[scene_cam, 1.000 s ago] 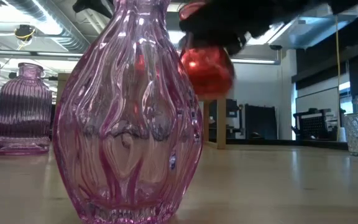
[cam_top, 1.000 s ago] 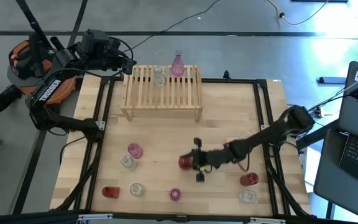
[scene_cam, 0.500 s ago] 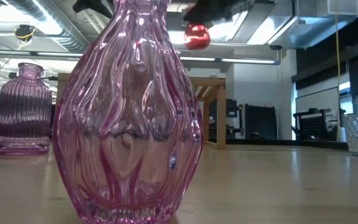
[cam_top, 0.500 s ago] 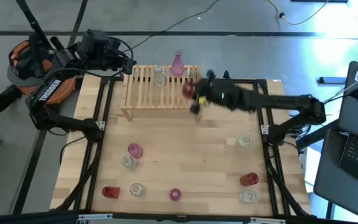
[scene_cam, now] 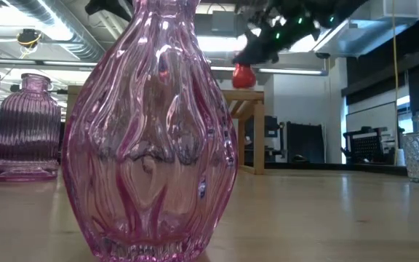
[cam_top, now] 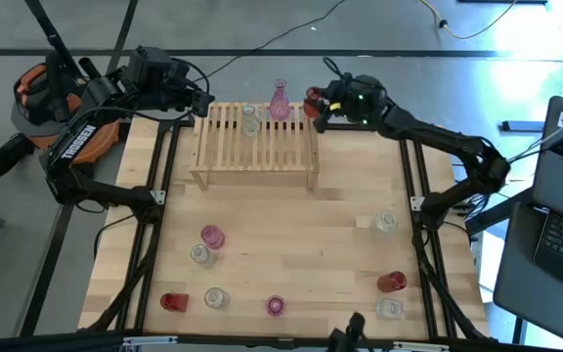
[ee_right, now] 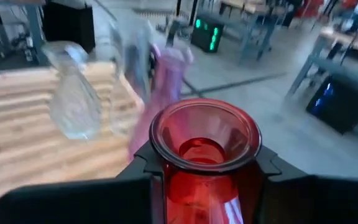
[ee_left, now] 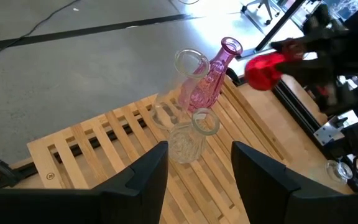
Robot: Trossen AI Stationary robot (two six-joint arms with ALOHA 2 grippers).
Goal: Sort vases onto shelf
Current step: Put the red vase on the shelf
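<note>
Seen from above, the right arm reaches across the table (cam_top: 360, 196) to its far edge, and the right hand (cam_top: 323, 104) hangs just past the right end of the wooden slatted shelf (cam_top: 257, 147), clamped on a red vase (cam_top: 313, 99) that is mostly covered by the hand. A slim-necked pink vase (cam_top: 280, 102) and clear vases (cam_top: 251, 119) stand at the back of the shelf; the clear ones are hard to separate against the slats. The left hand (cam_top: 201, 101) waits folded at the far left corner, beside the shelf's left end. Eight more vases stand scattered over the rest of the table. From table height, a ribbed pink vase (scene_cam: 151, 131) fills the foreground, cut off at the top, and hides much of the shelf; the red vase shows small behind it, hanging under the blurred right hand. From the left wrist, that hand's two fingers (ee_left: 145, 177) stand apart with nothing between them, above the shelf's slats; the clear vases overlap the pink one, and the red vase is held in the air beside them. From the right wrist, the red vase's open mouth sits gripped between the fingers, hiding what lies below; the shelf's vases beyond are blurred.
</note>
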